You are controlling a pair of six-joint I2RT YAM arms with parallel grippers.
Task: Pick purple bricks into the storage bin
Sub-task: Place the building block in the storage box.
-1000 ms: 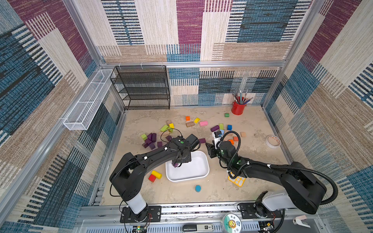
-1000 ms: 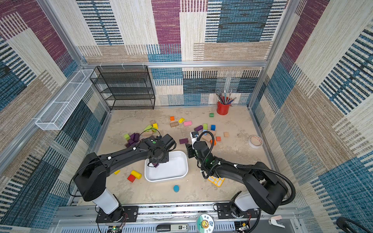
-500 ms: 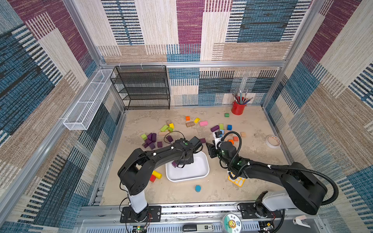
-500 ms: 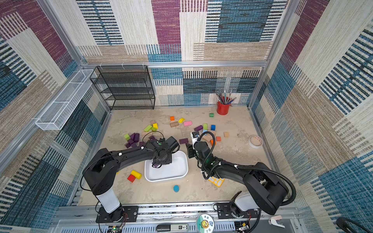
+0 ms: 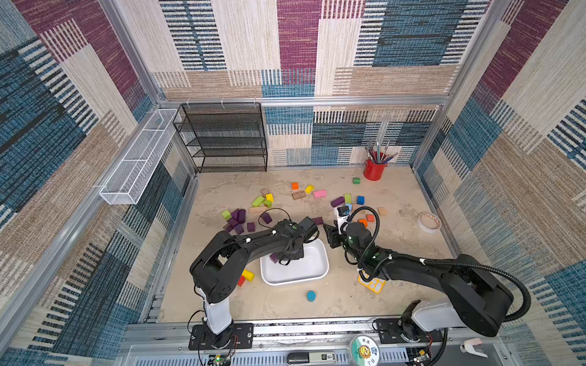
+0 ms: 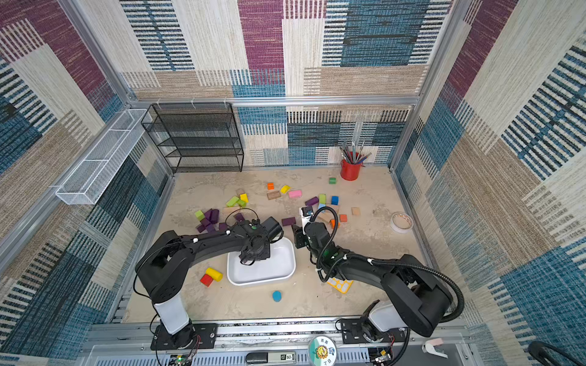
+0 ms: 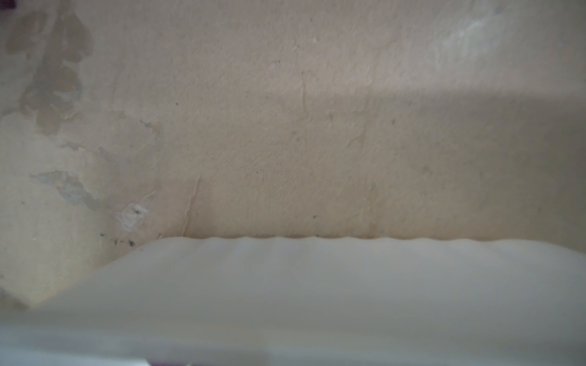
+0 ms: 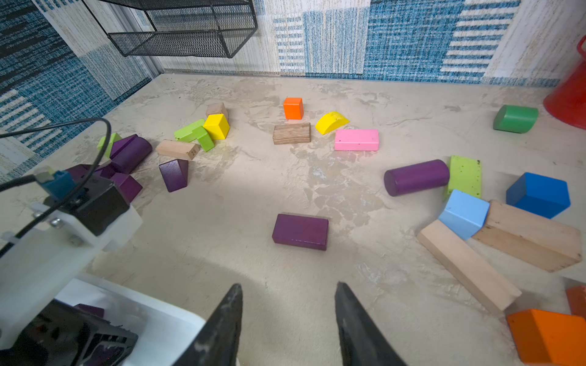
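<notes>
We are holding our left gripper [image 5: 285, 256] pinched shut inside the storage bin [image 5: 314, 269], beside a purple brick [image 5: 274, 257]; whether it is gripping that, we cannot tell. Our right gripper [image 8: 288, 285] is hovering part-open and empty, facing a flat purple brick [image 8: 300, 231] just beyond the bin's far right corner.

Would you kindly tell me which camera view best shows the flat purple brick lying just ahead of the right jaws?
The right wrist view: the purple brick lies large, centred and unobstructed. Both top views show it only small. The left wrist view misses it.
</notes>
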